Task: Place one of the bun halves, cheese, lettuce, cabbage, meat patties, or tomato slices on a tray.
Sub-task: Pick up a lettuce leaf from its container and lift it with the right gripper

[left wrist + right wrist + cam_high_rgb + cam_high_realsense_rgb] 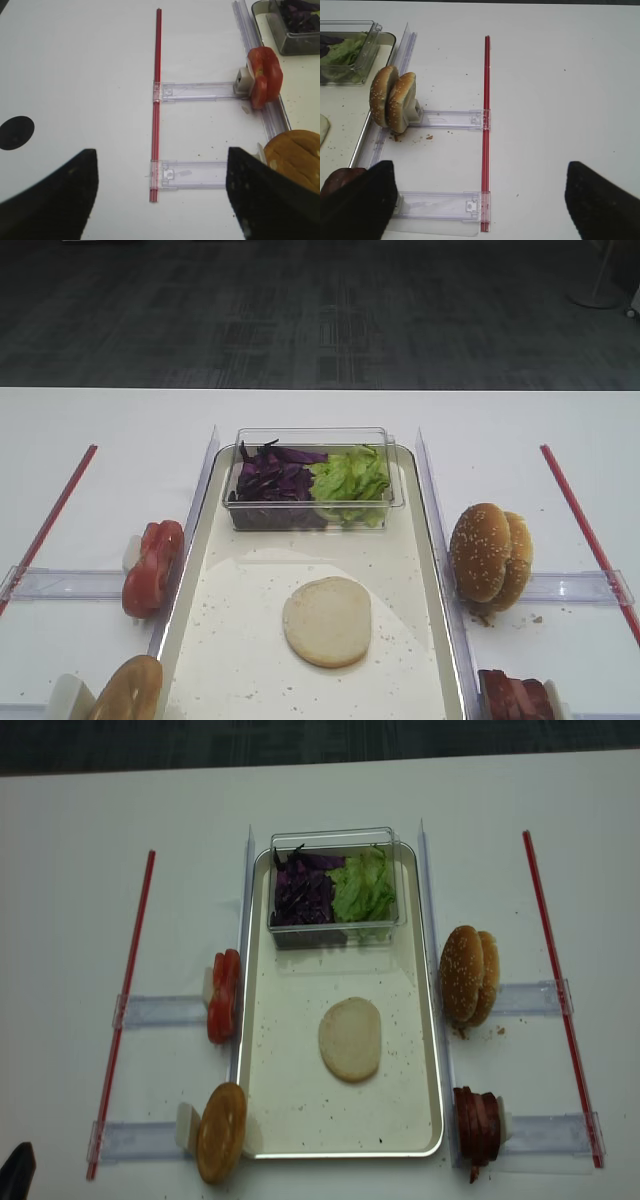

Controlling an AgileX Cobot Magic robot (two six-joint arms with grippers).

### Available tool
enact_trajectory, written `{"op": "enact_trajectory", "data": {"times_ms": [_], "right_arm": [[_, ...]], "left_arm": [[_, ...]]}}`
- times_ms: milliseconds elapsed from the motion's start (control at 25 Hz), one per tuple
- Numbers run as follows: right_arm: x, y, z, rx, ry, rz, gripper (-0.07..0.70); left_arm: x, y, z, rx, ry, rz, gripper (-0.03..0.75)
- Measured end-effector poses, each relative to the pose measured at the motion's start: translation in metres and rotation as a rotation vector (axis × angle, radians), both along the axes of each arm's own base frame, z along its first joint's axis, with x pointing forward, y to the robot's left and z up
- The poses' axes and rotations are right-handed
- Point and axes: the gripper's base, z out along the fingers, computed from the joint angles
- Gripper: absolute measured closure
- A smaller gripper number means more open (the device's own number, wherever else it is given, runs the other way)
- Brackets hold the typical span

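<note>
The silvery tray (195,570) (262,1120) lies mid-table. On its floor rests a pale flat bun disc (327,621) (350,1038). At its far end a clear tub holds purple cabbage (272,483) (300,890) and green lettuce (350,480) (364,886). Tomato slices (153,567) (264,75) stand left of the tray, sesame bun halves (490,552) (392,102) right of it. Meat patties (478,1125) (340,177) sit at the near right. My right gripper (480,200) and left gripper (160,195) hang open over bare table, holding nothing.
Red strips (125,1010) (560,990) run down both sides, joined to clear plastic rails (450,119) (197,91) that carry the food. A brown bun piece (222,1130) (295,157) stands at the near left. Crumbs lie beside the bun halves.
</note>
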Motion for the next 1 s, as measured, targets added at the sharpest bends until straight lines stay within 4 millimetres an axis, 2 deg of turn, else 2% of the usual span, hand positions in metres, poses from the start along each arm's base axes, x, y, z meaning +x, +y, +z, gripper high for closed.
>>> {"op": "enact_trajectory", "data": {"times_ms": [880,1000], "right_arm": [[0.0,0.0,0.0,0.016,0.001,-0.01,-0.06],[0.0058,0.0001,0.0002,0.015,0.041,-0.01,-0.06]], "left_arm": [[0.0,0.0,0.0,0.0,0.0,0.0,0.224],[0.0,0.0,0.0,0.0,0.0,0.0,0.224]]}}
